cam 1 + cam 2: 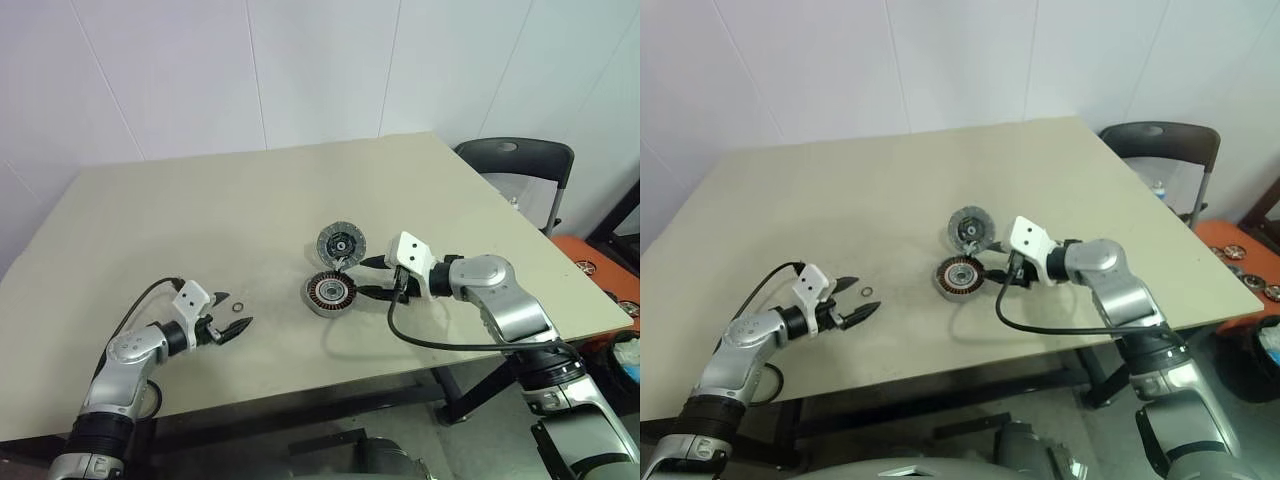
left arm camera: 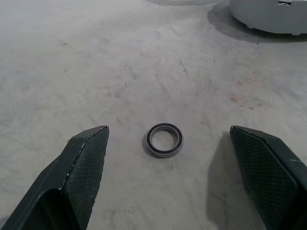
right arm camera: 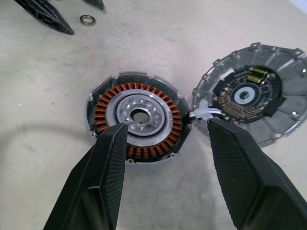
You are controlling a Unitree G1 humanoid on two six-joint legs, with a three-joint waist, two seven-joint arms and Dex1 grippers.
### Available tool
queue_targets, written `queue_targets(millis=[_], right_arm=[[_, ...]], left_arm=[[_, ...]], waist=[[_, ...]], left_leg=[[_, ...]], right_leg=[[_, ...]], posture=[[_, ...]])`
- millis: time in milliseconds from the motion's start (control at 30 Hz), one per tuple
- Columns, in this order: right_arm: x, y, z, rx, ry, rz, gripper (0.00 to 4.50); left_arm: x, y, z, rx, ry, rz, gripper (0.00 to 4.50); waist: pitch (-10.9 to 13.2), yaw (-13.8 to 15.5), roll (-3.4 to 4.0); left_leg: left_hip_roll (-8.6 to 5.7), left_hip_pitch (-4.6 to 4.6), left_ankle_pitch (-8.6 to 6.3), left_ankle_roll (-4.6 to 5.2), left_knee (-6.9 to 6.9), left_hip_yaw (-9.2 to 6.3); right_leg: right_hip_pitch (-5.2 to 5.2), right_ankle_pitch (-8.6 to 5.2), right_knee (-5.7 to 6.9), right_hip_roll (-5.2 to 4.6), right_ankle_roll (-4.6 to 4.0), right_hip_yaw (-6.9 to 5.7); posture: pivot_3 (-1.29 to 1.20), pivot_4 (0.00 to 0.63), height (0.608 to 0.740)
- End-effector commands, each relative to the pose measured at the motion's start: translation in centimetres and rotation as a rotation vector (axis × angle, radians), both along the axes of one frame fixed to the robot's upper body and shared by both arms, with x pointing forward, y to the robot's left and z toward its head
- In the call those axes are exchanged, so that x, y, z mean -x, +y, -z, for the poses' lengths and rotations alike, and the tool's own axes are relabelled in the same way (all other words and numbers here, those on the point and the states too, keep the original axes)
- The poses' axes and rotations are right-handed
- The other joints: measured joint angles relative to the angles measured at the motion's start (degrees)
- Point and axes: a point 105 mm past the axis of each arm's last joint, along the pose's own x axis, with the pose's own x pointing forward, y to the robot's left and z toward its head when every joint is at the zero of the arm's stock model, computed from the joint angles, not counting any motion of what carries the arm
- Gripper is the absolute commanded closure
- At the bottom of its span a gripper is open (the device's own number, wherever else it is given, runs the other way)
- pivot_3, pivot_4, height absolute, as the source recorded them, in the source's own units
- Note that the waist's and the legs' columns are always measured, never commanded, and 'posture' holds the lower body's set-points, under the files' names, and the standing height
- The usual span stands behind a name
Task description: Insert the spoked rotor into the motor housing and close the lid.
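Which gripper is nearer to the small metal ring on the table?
Left. The left gripper has its open fingers on either side of the small metal ring; the right gripper is far across the table, at the motor housing.

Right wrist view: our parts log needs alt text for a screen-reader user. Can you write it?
The motor housing, ringed with copper windings, lies on the table with a metal hub in its middle. The lid lies open beside it, joined by white wires. The right gripper is open above them.
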Motion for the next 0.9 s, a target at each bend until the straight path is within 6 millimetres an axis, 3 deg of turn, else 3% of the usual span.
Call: queue_targets(millis=[33, 267, 600, 733, 900], right_arm=[[-0.5, 0.4, -1.7, -0.008, -0.075, -0.008, 1.71], [-0.4, 0.4, -1.6, -0.009, -0.079, 0.003, 1.71], [-0.6, -0.1, -1.8, -0.005, -0.09, 0.026, 1.71], [-0.9, 0.0, -2.1, -0.009, -0.102, 0.028, 1.71], [-1.0, 0.0, -2.2, -0.009, -0.108, 0.029, 1.71]], left_arm=[[-1.2, 0.0, -0.8, -0.023, -0.032, -0.022, 0.2], [-2.0, -0.7, 0.0, -0.039, -0.004, -0.017, 0.2], [-0.8, 0.1, 1.2, -0.048, 0.058, -0.005, 0.2], [-0.5, 0.6, 1.5, -0.046, 0.08, -0.014, 1.04], [-0.4, 0.6, 1.4, -0.032, 0.083, -0.017, 2.62]], waist=[[0.0, 0.08, 0.0], [-0.02, 0.16, 0.02], [-0.04, 0.02, 0.04], [-0.04, -0.13, 0.06], [-0.04, -0.22, 0.05]], left_leg=[[0.0, 0.0, 0.0, 0.0, 0.0, 0.0], [0.0, 0.03, 0.01, -0.02, 0.0, 0.0], [0.0, 0.04, 0.01, -0.02, 0.01, 0.0], [0.0, 0.05, 0.01, -0.01, 0.0, 0.02], [0.04, 0.1, 0.0, -0.01, 0.0, 0.04]], right_leg=[[0.0, 0.0, 0.01, 0.0, 0.0, 0.0], [0.02, 0.0, 0.05, -0.01, 0.0, 0.0], [0.03, 0.0, 0.05, -0.01, 0.0, 0.0], [0.02, 0.0, 0.05, -0.01, 0.0, 0.0], [0.03, 0.0, 0.1, 0.03, 0.0, 0.0]], posture=[[0.0, 0.0, 0.74], [0.0, 0.0, 0.74], [0.0, 0.0, 0.74], [0.0, 0.0, 0.74], [0.0, 0.0, 0.74]])
